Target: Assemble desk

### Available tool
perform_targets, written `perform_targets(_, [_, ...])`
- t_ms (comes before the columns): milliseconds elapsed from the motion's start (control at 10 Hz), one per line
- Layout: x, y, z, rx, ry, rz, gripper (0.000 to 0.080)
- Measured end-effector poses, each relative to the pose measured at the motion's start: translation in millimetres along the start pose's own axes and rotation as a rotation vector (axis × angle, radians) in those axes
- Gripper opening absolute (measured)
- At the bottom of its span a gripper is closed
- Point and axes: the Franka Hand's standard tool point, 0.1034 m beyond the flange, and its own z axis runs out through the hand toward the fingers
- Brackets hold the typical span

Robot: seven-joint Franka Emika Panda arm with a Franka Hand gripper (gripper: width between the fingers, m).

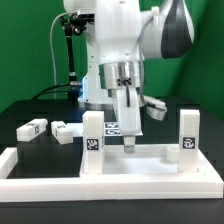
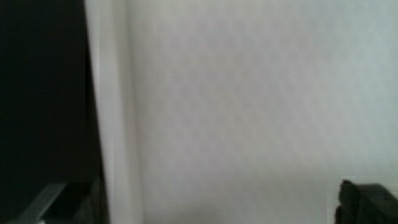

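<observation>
The desk's flat white top panel (image 1: 150, 158) lies on the black table. Two white block legs stand upright on it, one (image 1: 92, 132) at the exterior view's left and one (image 1: 187, 131) at its right, each with a tag. My gripper (image 1: 128, 138) points straight down between them, low over the panel. In the wrist view a blurred white surface (image 2: 249, 100) fills most of the picture. My gripper (image 2: 208, 200) is open, its dark fingertips (image 2: 365, 198) wide apart at the two corners, gripping nothing.
Two loose white tagged blocks (image 1: 33, 128) (image 1: 62, 131) lie on the table at the exterior view's left. Long low white border bars (image 1: 110, 186) run along the front and left side. The arm's base and cables stand behind.
</observation>
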Motion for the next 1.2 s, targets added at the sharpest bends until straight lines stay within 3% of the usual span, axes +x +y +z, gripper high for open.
perform_targets(400, [10.7, 18.9, 8.5, -0.029, -0.029, -0.076, 0.0649])
perform_targets(700, [10.9, 19.9, 9.0, -0.037, -0.034, -0.081, 0.0619])
perform_targets(900, [10.8, 20.0, 9.1, -0.037, -0.034, -0.082, 0.0258])
perform_targets(1000, [10.6, 20.7, 9.4, -0.039, -0.035, -0.082, 0.0258])
perform_targets(1100, [9.7, 25.7, 11.3, -0.054, -0.041, -0.081, 0.0123])
perform_targets(1200, [10.6, 26.7, 11.2, -0.057, -0.041, -0.071, 0.0067])
